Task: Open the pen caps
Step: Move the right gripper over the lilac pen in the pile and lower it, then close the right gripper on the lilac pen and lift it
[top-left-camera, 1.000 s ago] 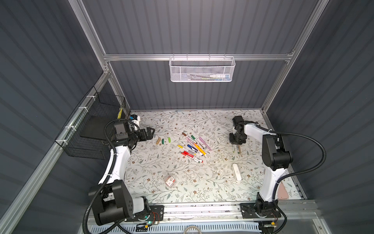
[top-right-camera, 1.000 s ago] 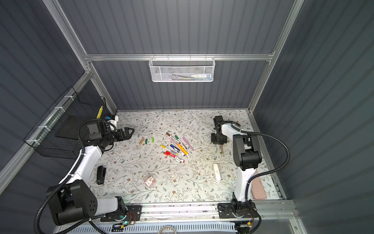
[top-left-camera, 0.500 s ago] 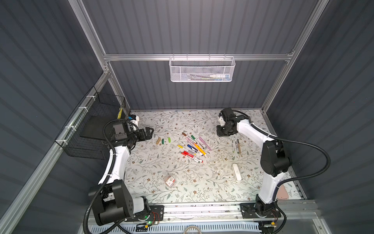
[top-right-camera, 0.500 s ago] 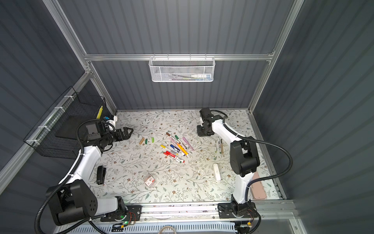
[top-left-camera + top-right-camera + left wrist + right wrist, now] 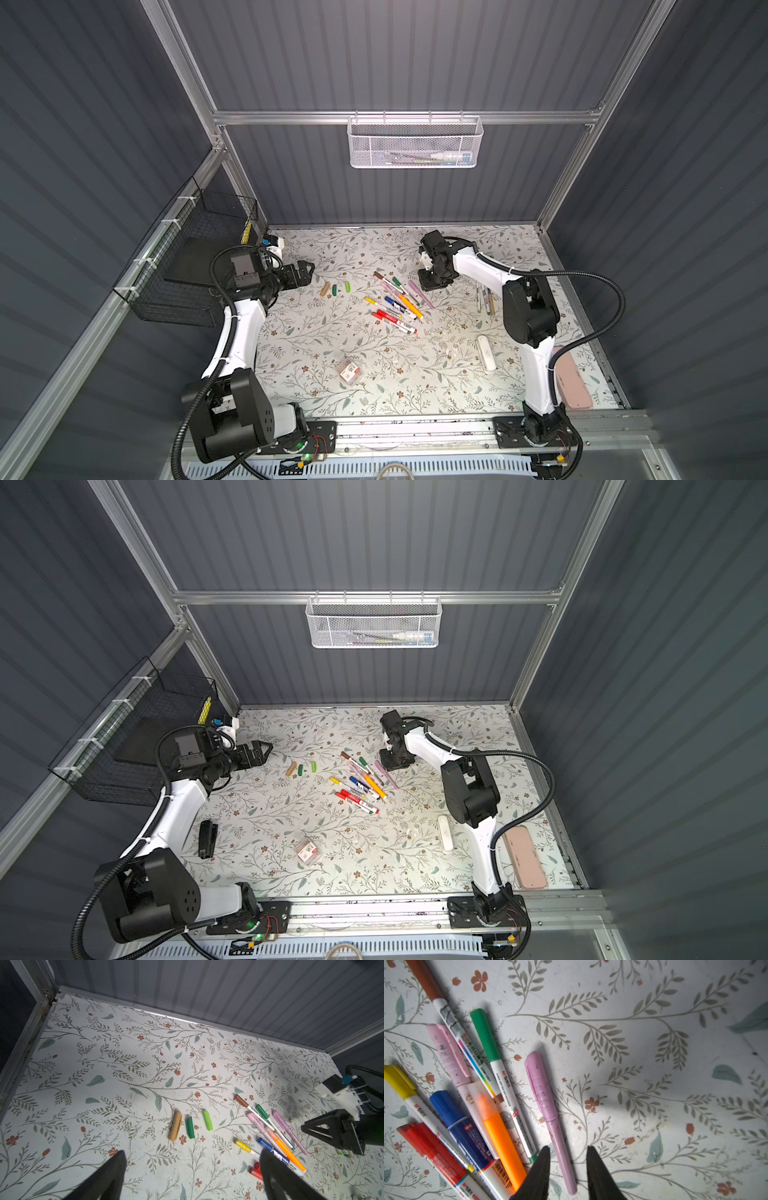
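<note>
Three loose caps (image 5: 190, 1127), nine capped pens (image 5: 502, 1142)

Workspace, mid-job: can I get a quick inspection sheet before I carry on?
Surface: floral table, flat, no spill seen.
Job's things: three loose caps lie apart from the capped pens.
Clutter: white case, pink case, small packet.
Grippers: left gripper open, empty; right gripper part open, near the purple pen.
Cables: right arm's hose, left arm's hose, both loop clear of the pens.
Surroundings: white mesh basket on back rail; black wire basket at left.
</note>
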Controlling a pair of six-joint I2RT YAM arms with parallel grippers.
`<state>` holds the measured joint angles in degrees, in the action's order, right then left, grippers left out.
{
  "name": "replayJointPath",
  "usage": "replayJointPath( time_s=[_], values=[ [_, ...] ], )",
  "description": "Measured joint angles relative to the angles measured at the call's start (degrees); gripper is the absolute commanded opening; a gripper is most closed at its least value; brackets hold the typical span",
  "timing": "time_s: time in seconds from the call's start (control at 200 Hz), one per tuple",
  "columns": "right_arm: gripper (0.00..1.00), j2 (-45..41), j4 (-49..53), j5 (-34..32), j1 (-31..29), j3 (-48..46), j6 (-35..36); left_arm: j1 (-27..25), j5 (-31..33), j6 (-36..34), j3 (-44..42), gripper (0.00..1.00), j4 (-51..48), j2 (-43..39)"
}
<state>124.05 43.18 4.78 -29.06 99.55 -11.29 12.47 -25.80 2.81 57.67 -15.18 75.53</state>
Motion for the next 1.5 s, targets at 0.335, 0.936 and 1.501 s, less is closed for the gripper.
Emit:
replayJointPath(
  time_s=[0.335,0.936,1.501],
  values=[
    [0.32,2.93,1.44,-0.04,-0.98,0.02,0.96,0.07,0.00,0.44,0.00,1.00,0.09,0.00],
    [0.08,1.46,-2.99,-4.00,-2.01,-4.48,2.51,0.37,-0.50,0.61,0.00,1.00,0.17,0.00],
    [0.00,-14.88,-6.58,-3.06,-3.08,-13.86,0.20,0.37,-16.79,9.44,-1.20,1.00,8.44,0.44]
  ],
)
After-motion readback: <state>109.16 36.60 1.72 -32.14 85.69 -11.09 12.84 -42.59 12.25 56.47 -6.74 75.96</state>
